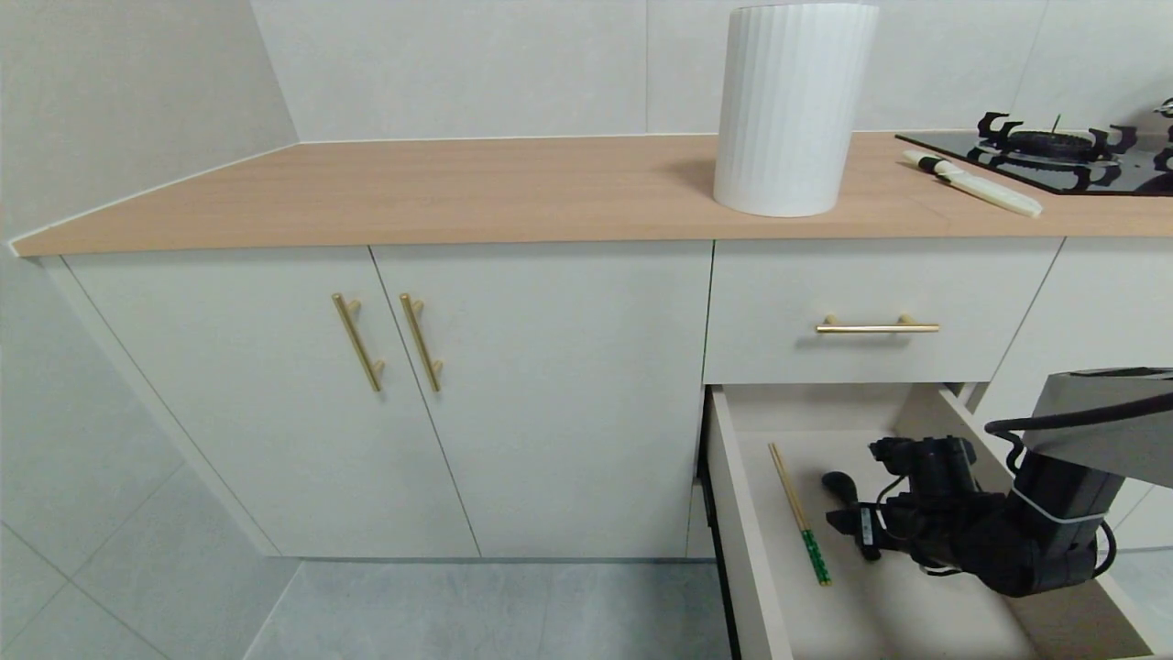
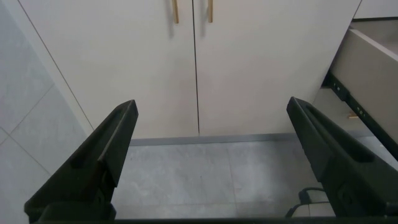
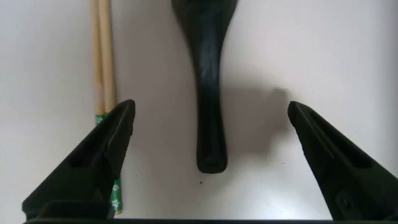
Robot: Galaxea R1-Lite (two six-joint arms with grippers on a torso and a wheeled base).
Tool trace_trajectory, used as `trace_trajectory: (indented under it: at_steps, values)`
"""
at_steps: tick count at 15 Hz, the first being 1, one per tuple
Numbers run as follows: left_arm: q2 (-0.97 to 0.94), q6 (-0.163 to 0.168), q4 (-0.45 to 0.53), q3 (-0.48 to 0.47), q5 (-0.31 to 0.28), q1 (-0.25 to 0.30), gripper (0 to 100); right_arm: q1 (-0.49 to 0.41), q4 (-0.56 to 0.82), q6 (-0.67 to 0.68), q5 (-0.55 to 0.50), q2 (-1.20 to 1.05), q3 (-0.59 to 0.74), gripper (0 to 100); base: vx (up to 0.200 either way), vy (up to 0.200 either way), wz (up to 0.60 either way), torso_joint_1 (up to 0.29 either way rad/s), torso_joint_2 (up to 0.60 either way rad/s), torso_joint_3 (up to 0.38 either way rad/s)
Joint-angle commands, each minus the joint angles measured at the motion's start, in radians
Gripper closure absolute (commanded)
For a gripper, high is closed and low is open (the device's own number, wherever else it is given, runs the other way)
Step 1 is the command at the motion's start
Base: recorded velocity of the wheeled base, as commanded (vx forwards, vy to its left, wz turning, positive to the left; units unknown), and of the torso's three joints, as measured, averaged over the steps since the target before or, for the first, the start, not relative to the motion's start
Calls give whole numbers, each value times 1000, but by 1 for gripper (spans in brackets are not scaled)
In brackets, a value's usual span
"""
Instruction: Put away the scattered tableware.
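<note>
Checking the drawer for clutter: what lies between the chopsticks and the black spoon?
Only bare drawer floor separates the chopsticks and the spoon, clearest in the right wrist view.

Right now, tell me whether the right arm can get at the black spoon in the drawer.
Probably yes: the right hand hangs open directly over the spoon, nothing between them; the chopsticks lie beside it, apart.

The left gripper (image 2: pixel 211 109) hangs with jaws wide apart above the grey tiled floor (image 2: pixel 205 177), facing two closed cabinet doors (image 2: pixel 267 62) with brass handles (image 2: pixel 175 10); an open drawer (image 2: pixel 373 68) juts out beside them
</note>
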Motion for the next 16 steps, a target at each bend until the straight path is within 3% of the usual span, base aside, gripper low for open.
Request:
trace_trajectory:
  at_steps: [1, 4, 6, 9, 10, 16]
  values:
    - [0, 0, 0, 0, 0, 0, 0, 0, 11, 1, -4, -146, 41, 0, 0, 0, 0, 0, 0, 0]
    - [0, 0, 0, 0, 0, 1, 0, 5, 163, 1, -4, -401, 72, 0, 0, 0, 0, 0, 0, 0]
    - [0, 0, 0, 0, 0, 1, 0, 6, 398, 1, 13, -594, 55, 0, 0, 0, 0, 0, 0, 0]
    - [0, 18, 1, 0, 0, 0, 0, 23, 580, -1, 24, -736, 14, 0, 0, 0, 0, 0, 0, 0]
    - [0, 6, 1, 0, 0, 0, 0, 37, 637, -1, 24, -775, 1, 0, 0, 0, 0, 0, 0, 0]
    - [0, -3, 0, 0, 0, 0, 0, 120, 771, -9, 18, -883, -6, 0, 0, 0, 0, 0, 0, 0]
